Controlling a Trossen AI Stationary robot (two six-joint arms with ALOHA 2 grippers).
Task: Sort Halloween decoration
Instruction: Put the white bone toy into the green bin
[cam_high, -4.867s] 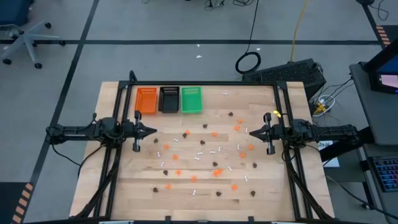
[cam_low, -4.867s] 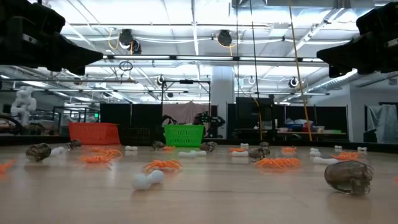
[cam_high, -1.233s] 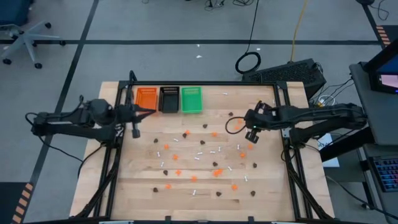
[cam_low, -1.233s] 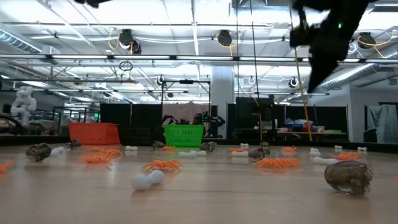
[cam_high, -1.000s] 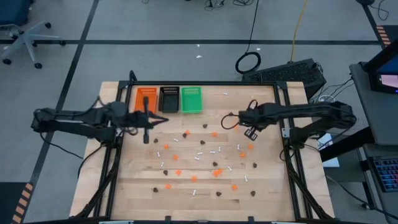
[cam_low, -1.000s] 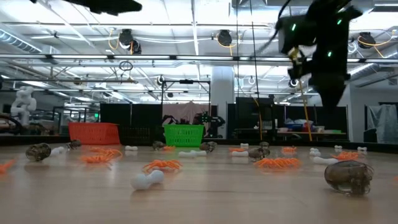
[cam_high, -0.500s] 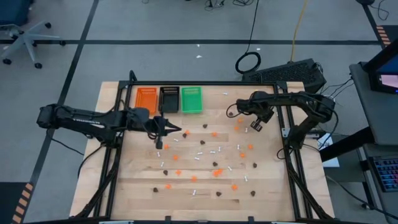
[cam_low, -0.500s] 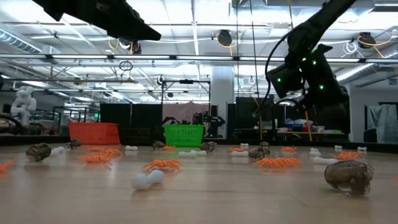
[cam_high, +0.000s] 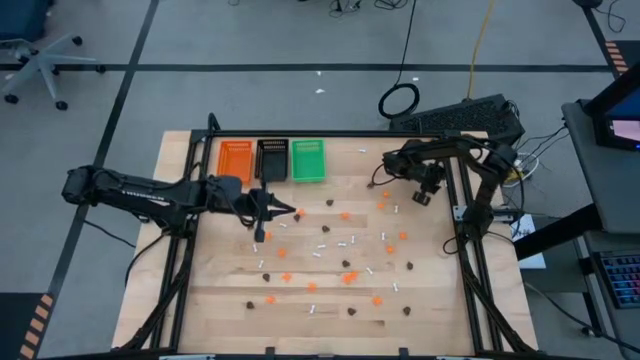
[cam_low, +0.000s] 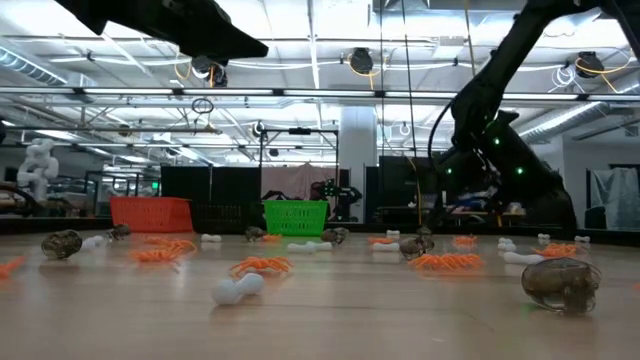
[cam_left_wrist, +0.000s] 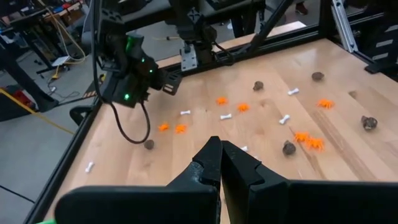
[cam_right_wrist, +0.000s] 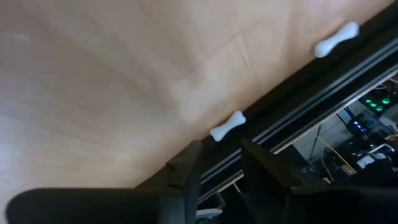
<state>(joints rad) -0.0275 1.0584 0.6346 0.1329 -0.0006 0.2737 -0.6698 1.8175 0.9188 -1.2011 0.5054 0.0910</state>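
Since half a second ago the right gripper (cam_high: 423, 196) has swung farther toward the table's far right corner, and its fingers (cam_right_wrist: 186, 168) now stand a little apart with nothing between them, aimed at a white bone (cam_right_wrist: 227, 126) that lies close to the black frame rail (cam_right_wrist: 298, 112). The left gripper (cam_high: 272, 210) has barely shifted: it hangs over the middle-left of the table with its jaws pressed together and empty, just in front of the trays. The wooden table (cam_high: 200, 300) is strewn with the Halloween decoration: orange spiders (cam_high: 345, 278), dark brown skulls (cam_low: 560, 282) and white bones scattered over its middle and near half, none of them held. At the far left edge stand an orange tray (cam_high: 236, 160), a black tray (cam_high: 272, 159) and a green tray (cam_high: 308, 160), side by side. Around the table lies grey floor marked with black tape, with a coiled cable (cam_high: 399, 100) and a black case (cam_high: 470, 115) beyond the far edge; the low view shows a workshop with ceiling lights and racks. The left arm reaches in long and low from the left side; the right arm is folded back sharply on itself, wrist turned down toward the far right corner.
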